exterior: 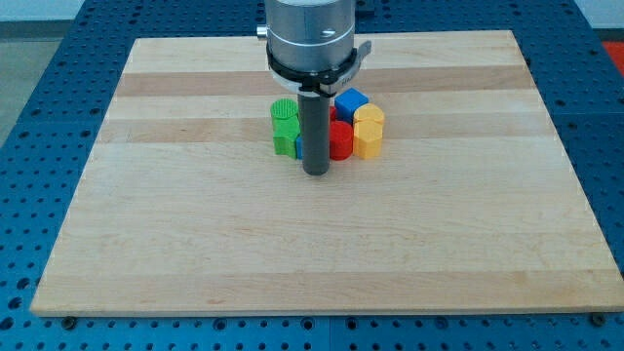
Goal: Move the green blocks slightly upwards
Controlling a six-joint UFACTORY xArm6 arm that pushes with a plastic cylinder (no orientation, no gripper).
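Observation:
Two green blocks sit left of centre in a tight cluster: a round ribbed one [284, 110] and, just below it, an angular one [286, 137]. My tip [316, 173] rests on the board just below and to the right of the lower green block, close to the cluster's bottom edge. The rod hides part of a blue block [299, 146] beside the green ones.
The cluster also holds a red block [339, 139], a blue cube [351, 102] and two yellow blocks [369, 118] [368, 141] on its right side. The wooden board [322, 244] lies on a blue perforated table [39, 117]. The arm's grey housing [310, 34] hangs above the cluster.

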